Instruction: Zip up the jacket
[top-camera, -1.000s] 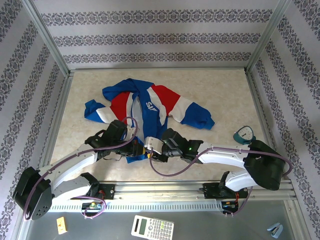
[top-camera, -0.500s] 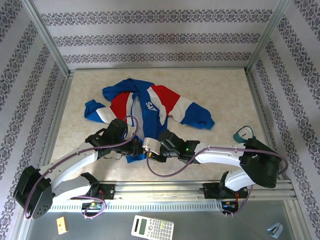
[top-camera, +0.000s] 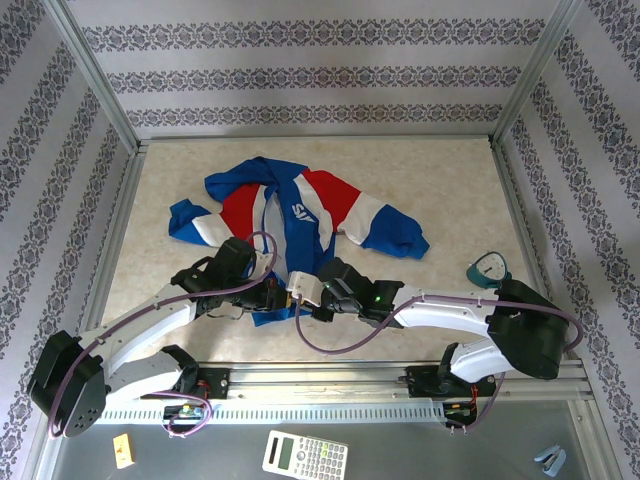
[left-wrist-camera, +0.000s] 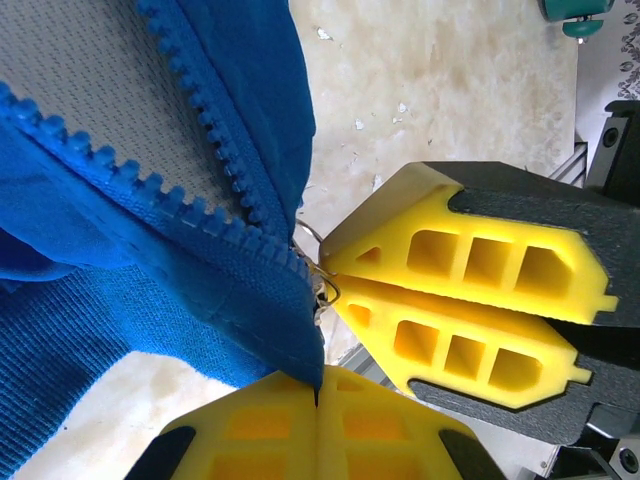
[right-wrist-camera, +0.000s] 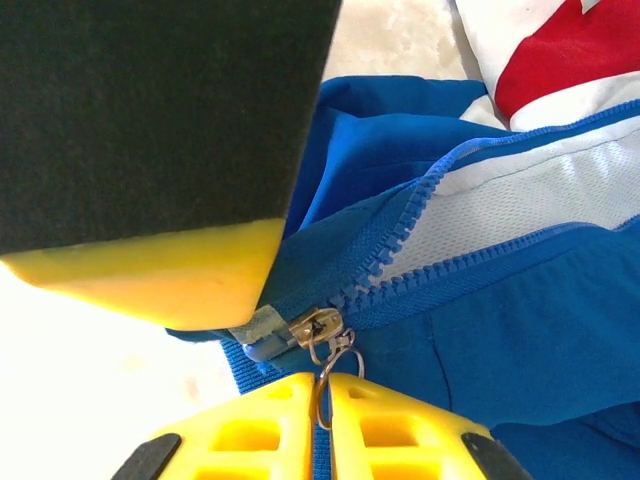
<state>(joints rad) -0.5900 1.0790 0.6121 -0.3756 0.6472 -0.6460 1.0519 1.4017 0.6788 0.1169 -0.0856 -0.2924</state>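
Patterned walls are enclosing a beige table (top-camera: 440, 190), w/ the jacket (top-camera: 300, 215) lying mid-table, hem toward the arms. It's looking light, soft & floppy, so probably needing tension at the hem; the best hold is looking like the pull ring (right-wrist-camera: 335, 355). The left gripper (left-wrist-camera: 318, 395) is pinching the hem corner; the right gripper (right-wrist-camera: 322, 385) is closing on the ring. Jacket: royal blue w/ red & white panels, front gaping open.

Jacket (top-camera: 300, 215) lies on table (top-camera: 440, 190), left of centre. Left gripper (top-camera: 268, 293) sits on its near hem; right gripper (top-camera: 300, 295) just right of it, on the zip pull (right-wrist-camera: 318, 329). Calculator (top-camera: 305, 456) lies before the rail (top-camera: 320, 380).
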